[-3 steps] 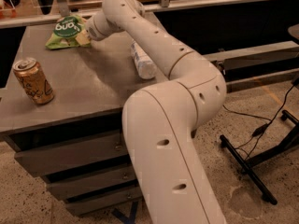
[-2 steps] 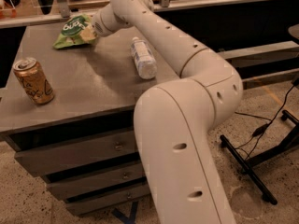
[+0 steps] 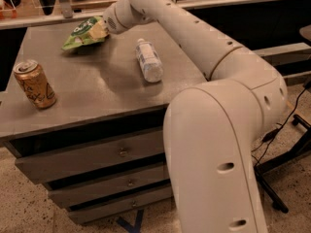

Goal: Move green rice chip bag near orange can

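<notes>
Green rice chip bag (image 3: 80, 34) is at the far part of the grey cabinet top (image 3: 97, 93), well beyond the orange can (image 3: 34, 84) and to its right. Nearest of all, below the can, the cabinet shows three drawer fronts (image 3: 92, 154) with small knobs. To the can's right, the robot's thick white arm (image 3: 218, 130) rises beside the cabinet's right edge. The can stands upright close to the left edge, not far from the front edge. Its silver top is up and dark script runs down its golden side, but I cannot read the words. A broad bare stretch of grey surface lies to the right of the can and beyond it. Farther right and beyond the can, a clear plastic bottle (image 3: 148, 59) lies on its side, and the print on its white label is too small to read. Beyond that, the bag shows a dark green round patch with white lettering that I cannot make out. A shadow lies under the bag, and whether the bag touches the surface I cannot tell. The gripper (image 3: 100, 29) is at the bag's end away from the can, its pale fingers clenched on that edge. Past the bag, the cabinet's far edge is close.
</notes>
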`<state>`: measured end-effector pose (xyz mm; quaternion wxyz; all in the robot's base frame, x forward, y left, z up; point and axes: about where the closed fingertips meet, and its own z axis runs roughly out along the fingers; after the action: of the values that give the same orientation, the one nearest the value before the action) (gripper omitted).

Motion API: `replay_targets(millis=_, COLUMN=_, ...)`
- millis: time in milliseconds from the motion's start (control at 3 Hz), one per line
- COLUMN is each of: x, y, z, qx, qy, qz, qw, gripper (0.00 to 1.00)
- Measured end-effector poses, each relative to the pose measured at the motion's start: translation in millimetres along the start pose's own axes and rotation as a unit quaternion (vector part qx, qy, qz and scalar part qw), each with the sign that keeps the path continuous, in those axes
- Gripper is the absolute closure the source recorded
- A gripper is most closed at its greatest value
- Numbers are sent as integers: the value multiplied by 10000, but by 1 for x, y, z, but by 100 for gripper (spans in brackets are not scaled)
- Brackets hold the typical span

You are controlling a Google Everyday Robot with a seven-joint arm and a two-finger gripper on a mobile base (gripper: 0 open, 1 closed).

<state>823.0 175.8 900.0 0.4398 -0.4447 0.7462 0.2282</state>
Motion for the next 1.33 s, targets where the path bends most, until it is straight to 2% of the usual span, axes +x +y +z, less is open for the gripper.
replay_targets(millis=333, x=5, y=12, z=-20, qx=-257, qy=-96, qz=-27, qw=9996, gripper=100)
replay_targets(millis=667, x=19, y=24, z=-49, qx=-404, qy=-75, qz=-39, qw=9991, gripper=100)
replay_targets(millis=1333, x=61, y=49, z=-107, qx=-471, qy=56, qz=-132, qw=9988, gripper=100)
